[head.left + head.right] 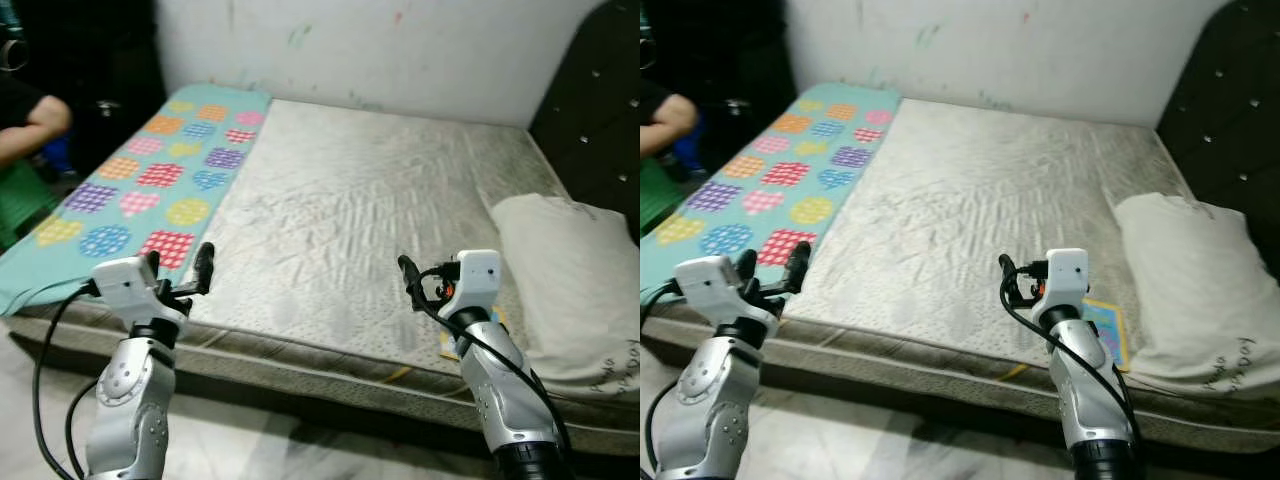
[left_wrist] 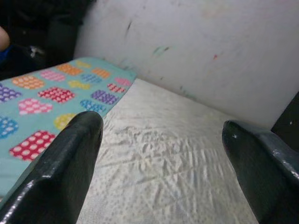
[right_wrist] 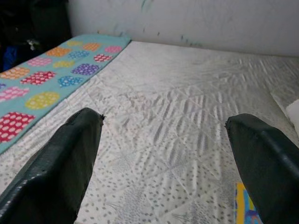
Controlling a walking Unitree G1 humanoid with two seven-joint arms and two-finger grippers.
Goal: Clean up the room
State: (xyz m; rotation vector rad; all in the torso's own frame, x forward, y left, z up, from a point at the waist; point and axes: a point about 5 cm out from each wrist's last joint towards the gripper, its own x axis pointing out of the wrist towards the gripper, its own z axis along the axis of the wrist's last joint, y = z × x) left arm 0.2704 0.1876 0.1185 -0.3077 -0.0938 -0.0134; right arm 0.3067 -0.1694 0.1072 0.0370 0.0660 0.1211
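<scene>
The soft teal blanket with coloured dotted patches [image 1: 150, 170] is lying just ahead of the left gripper [image 1: 180, 272], jaws apart; the right gripper [image 3: 163, 158] is open too. It is looking light and floppy (pinch its near edge).

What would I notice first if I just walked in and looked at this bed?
The bright turquoise blanket with colourful dotted patches lies along the left side of the big grey mattress. A white pillow sits at the right edge by the dark headboard, with a small colourful book beside it. Close up, the left gripper and right gripper are raised over the near edge, both open.
</scene>
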